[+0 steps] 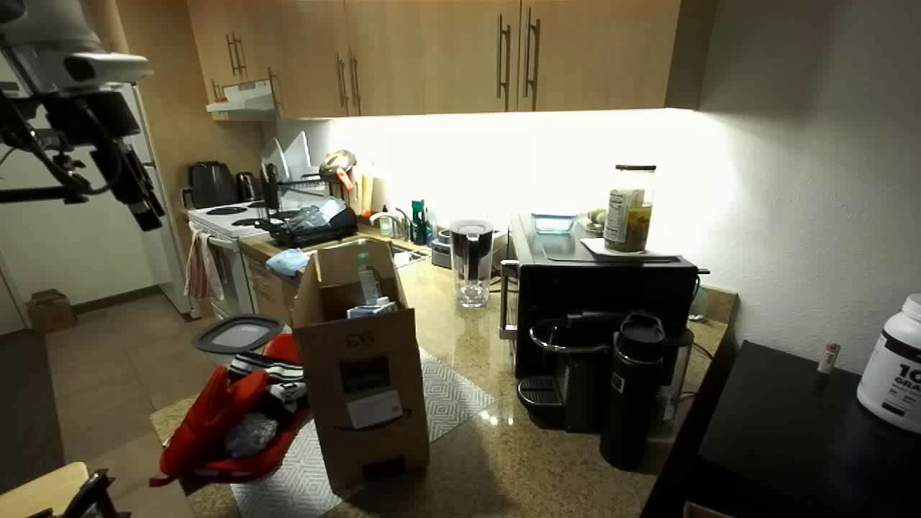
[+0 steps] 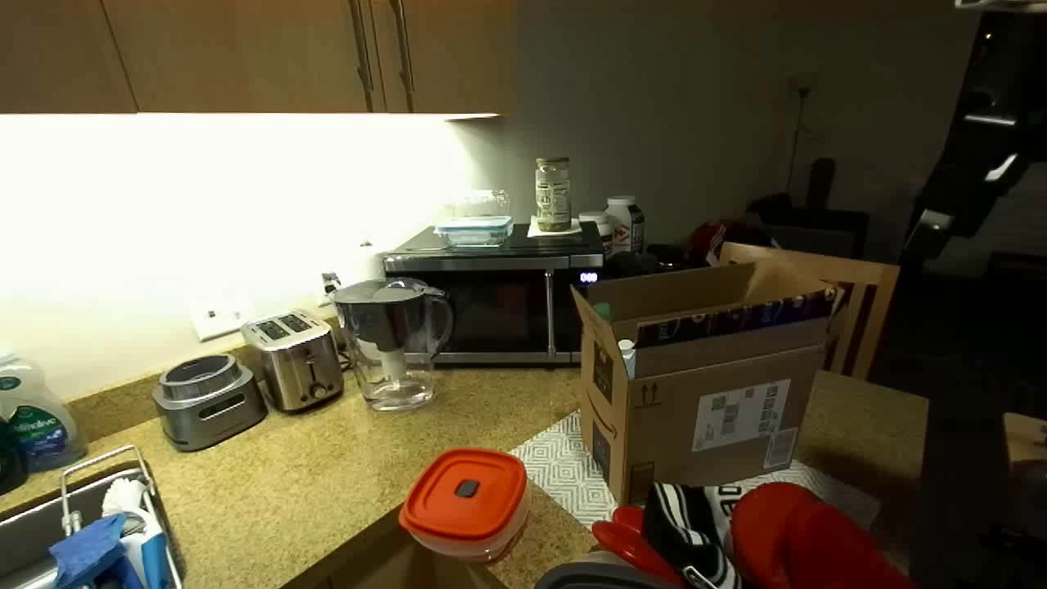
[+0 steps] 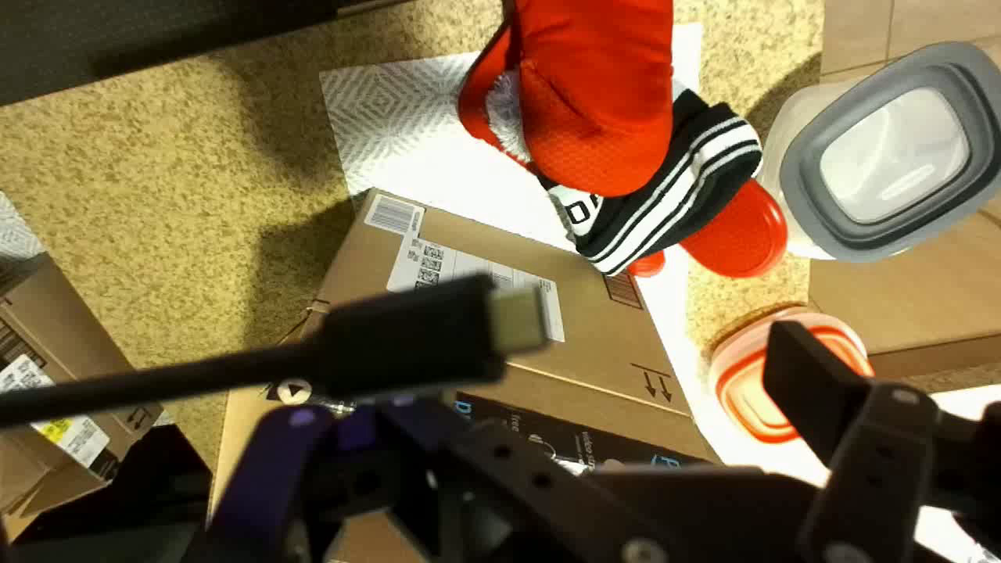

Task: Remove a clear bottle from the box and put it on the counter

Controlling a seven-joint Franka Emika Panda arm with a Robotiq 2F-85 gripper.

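Observation:
The tall brown cardboard box (image 1: 374, 446) stands on a patterned mat on the speckled counter (image 1: 468, 360), its top flaps open. A clear bottle (image 1: 370, 284) with a green cap stands upright inside, next to a white-capped carton (image 1: 372, 309). In an exterior view the box (image 2: 671, 442) hides all but the green cap (image 2: 603, 311). My gripper (image 1: 149, 214) hangs high and apart from the box, pointing down. In the wrist view its jaws (image 3: 626, 371) are spread with nothing between them; a dangling cable plug (image 3: 422, 332) covers one finger. The box (image 3: 594, 336) lies below; the bottle is hidden there.
Red mitts and a striped hat (image 1: 223, 432) lie against the box. A red-lidded container (image 2: 466, 499) and a grey-lidded one (image 3: 891, 156) sit near the counter edge. A water pitcher (image 1: 472, 266), black coffee machine (image 1: 575, 381) and microwave (image 2: 499, 319) stand beyond. Another cardboard box (image 3: 55, 328) shows.

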